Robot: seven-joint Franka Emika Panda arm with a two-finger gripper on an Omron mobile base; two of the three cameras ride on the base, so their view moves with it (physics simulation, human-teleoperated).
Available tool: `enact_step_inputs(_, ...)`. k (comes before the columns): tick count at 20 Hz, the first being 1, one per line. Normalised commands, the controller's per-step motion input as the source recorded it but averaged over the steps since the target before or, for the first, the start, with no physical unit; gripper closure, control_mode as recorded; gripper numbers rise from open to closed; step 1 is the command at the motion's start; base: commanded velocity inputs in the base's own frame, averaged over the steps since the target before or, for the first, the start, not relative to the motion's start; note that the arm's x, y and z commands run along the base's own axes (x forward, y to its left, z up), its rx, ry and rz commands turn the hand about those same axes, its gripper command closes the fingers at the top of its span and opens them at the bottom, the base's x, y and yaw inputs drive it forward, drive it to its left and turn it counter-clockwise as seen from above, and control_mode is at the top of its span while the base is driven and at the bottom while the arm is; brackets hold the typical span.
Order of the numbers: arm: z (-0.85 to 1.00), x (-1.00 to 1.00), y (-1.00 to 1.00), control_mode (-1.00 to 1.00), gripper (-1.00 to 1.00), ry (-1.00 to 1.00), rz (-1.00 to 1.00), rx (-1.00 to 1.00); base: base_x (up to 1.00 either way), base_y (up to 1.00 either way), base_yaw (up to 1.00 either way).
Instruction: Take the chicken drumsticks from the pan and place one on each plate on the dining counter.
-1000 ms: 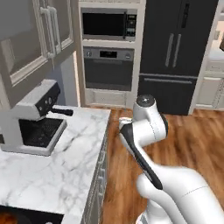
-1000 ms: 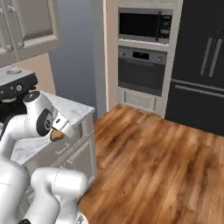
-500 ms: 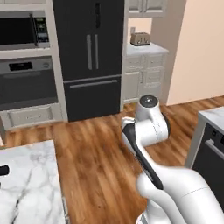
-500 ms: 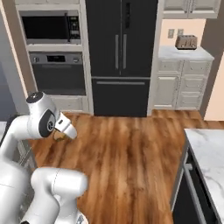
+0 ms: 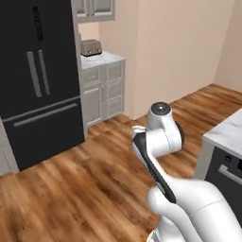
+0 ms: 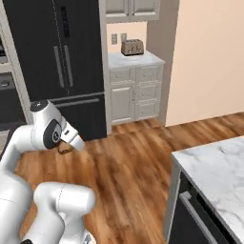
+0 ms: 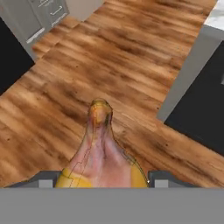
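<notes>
Hand [image 7: 103, 177]: grasping drumstick [image 7: 101, 148], long axis straight out from the fingers | Marble tabletop [image 6: 217, 164]: ahead-right of hand, well apart | Plates: unsighted.

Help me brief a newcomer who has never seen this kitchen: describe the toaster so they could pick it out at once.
Start at the tall black refrigerator. Directly beside it stands a short white cabinet with drawers and a pale marble top, set against the peach wall. The toaster sits on that top: a small boxy brown-and-silver appliance, the one object standing there.
</notes>
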Motion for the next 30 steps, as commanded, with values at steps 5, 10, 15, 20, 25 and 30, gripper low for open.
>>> enact_step_inputs(5,0.00,0.00,0.00,1.00,1.00,0.00,0.00,0.00,1.00,0.31,-0.64)
enact_step_inputs(10,0.00,0.00,0.00,1.00,1.00,0.00,0.00,0.00,1.00,0.29,-0.66)
enact_step_inputs(15,0.00,0.00,0.00,1.00,1.00,0.00,0.00,0.00,1.00,0.18,-0.67)
enact_step_inputs(20,0.00,0.00,0.00,1.00,1.00,0.00,0.00,0.00,1.00,0.37,-0.56)
enact_step_inputs(25,0.00,0.00,0.00,1.00,1.00,0.00,0.00,0.00,1.00,0.69,-0.51)
enact_step_inputs(30,0.00,0.00,0.00,1.00,1.00,0.00,0.00,0.00,1.00,0.83,-0.51)
